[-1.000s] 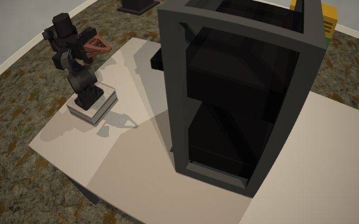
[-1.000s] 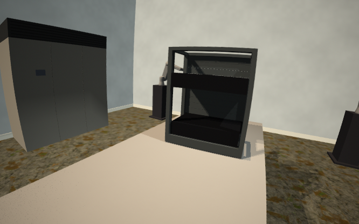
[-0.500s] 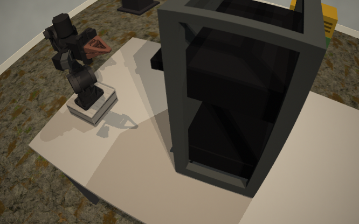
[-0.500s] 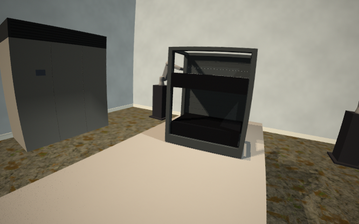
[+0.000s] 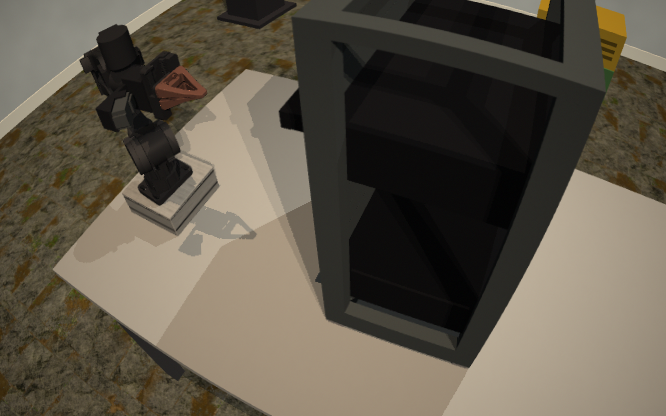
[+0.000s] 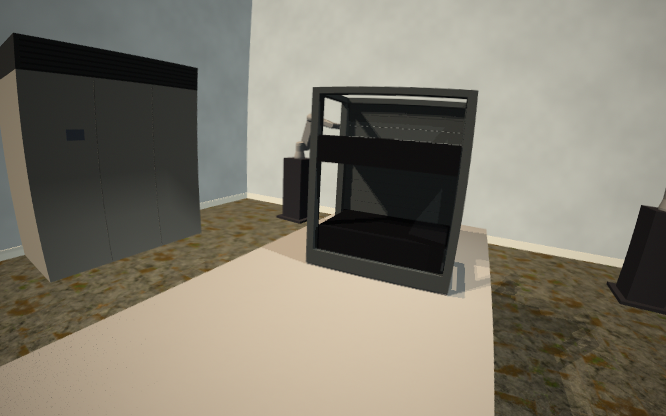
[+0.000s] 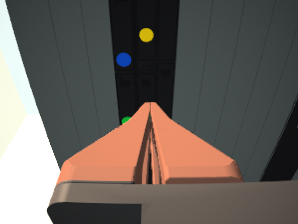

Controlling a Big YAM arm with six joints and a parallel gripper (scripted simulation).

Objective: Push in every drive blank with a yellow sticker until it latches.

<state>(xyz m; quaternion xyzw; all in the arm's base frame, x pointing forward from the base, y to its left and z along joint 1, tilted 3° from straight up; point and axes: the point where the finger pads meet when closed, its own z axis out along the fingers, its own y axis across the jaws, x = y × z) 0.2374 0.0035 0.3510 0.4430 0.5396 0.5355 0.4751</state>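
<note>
The dark grey rack (image 5: 444, 170) stands upright on the beige table; it also shows in the exterior view (image 6: 390, 186). In the wrist view its face holds a column of black drive blanks (image 7: 145, 43). One carries a yellow sticker (image 7: 147, 35), one a blue sticker (image 7: 124, 60), and a green sticker (image 7: 125, 120) peeks out beside my fingertips. Part of a black unit (image 5: 290, 112) juts out of the rack's face toward my arm. My gripper (image 5: 183, 90), orange fingered, is shut and empty, held back near the arm's base, apart from the rack; its tips (image 7: 149, 106) point at the blanks.
The arm's base sits on a pale block (image 5: 170, 198) at the table's left end. A large grey cabinet (image 6: 100, 155) stands off the table. Two black pedestals (image 6: 653, 258) with other arms stand on the floor. A yellow box (image 5: 610, 36) is behind the rack.
</note>
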